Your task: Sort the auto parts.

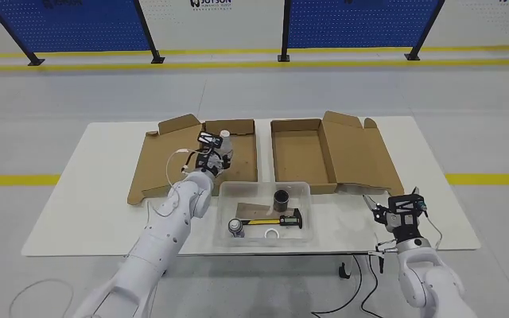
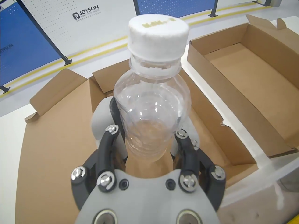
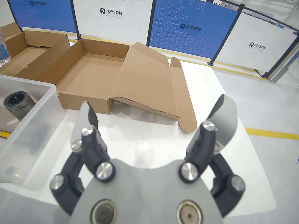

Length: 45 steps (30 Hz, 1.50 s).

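Observation:
A clear plastic bottle with a white cap stands upright between the fingers of my left gripper, which is shut on its lower body. In the top view the bottle and left gripper are over the left cardboard box. Whether the bottle's base touches the box floor is hidden. My right gripper is open and holds nothing, above bare table at the near right. A clear plastic bin at the front middle holds a black cylinder, a yellow-and-black tool, a metal part and a white ring.
A second open cardboard box lies right of the first, its lid flap spread flat toward the right arm. The bin wall stands well to the left of the right gripper. White table surface stretches left of the boxes.

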Available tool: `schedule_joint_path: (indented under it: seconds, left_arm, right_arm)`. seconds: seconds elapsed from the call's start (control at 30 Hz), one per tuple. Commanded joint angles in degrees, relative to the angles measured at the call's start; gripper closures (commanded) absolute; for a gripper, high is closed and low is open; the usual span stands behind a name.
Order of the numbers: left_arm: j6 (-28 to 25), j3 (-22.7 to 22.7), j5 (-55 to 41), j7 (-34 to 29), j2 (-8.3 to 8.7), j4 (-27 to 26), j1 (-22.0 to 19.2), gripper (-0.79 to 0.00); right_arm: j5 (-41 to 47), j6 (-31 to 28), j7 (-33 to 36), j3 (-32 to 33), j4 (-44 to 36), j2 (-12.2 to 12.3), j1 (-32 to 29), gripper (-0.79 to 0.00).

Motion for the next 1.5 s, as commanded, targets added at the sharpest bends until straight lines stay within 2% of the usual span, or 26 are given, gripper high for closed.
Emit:
schedule_joint_path:
  seconds: [0.0, 0.03, 0.07, 0.17, 0.2, 0.23, 0.27, 0.6, 0.77, 0.93, 1.17, 1.27, 1.47]
  left_arm:
    - [0.12, 0.21, -0.03, 0.36, -0.27, 1.63, -0.49, 0.000]
    - [0.17, 0.30, -0.12, 0.52, -0.41, 2.23, -0.72, 0.000]
    - [0.10, 0.39, -0.24, 0.50, -0.54, 2.87, -0.91, -0.046]
    - [-0.07, 0.75, 0.01, 0.83, -0.87, 4.28, -1.38, -0.320]
    - [-0.05, 0.98, 0.63, 0.65, -0.94, 4.79, -1.55, -0.449]
    - [-0.01, 1.08, 0.89, 0.63, -1.02, 5.07, -1.71, -0.727]
    - [-0.28, 0.85, 0.06, 0.69, -1.12, 5.29, -1.67, -0.785]
    - [-2.27, -1.42, 0.15, 1.65, -0.62, 3.17, 0.18, -0.785]
    - [-3.41, -3.52, 2.31, 1.99, 0.42, -1.72, 2.86, -0.785]
    - [-5.83, -7.44, 1.28, -0.01, 1.72, -10.18, 7.29, -0.785]
    - [-9.48, -13.37, 1.05, -3.91, 3.63, -24.87, 15.73, -0.785]
    - [-12.76, -15.67, 1.13, -7.05, 4.47, -31.29, 20.07, -0.785]
    - [-23.11, -18.16, 2.60, -14.95, 6.08, -43.49, 28.21, -0.785]
  right_arm:
    - [0.00, 0.00, 0.00, 0.00, 0.00, 0.00, 0.00, -0.785]
    - [0.00, 0.00, 0.00, 0.00, 0.00, 0.00, 0.00, -0.785]
    - [0.00, 0.00, 0.00, 0.00, 0.00, 0.00, 0.00, -0.785]
    - [0.00, 0.00, 0.00, 0.00, 0.00, 0.00, 0.00, -0.785]
    - [0.00, 0.00, 0.00, 0.00, 0.00, 0.00, 0.00, -0.785]
    - [0.00, 0.00, 0.00, 0.00, 0.00, 0.00, 0.00, -0.785]
    - [0.00, 0.00, 0.00, 0.00, 0.00, 0.00, 0.00, -0.785]
    - [0.00, 0.00, 0.00, 0.00, 0.00, 0.00, 0.00, -0.785]
    - [0.00, 0.00, 0.00, 0.00, 0.00, 0.00, 0.00, -0.785]
    - [0.00, 0.00, 0.00, 0.00, 0.00, 0.00, 0.00, -0.785]
    - [0.00, 0.00, 0.00, 0.00, 0.00, 0.00, 0.00, -0.785]
    - [0.00, 0.00, 0.00, 0.00, 0.00, 0.00, 0.00, -0.785]
    - [0.00, 0.00, 0.00, 0.00, 0.00, 0.00, 0.00, -0.785]
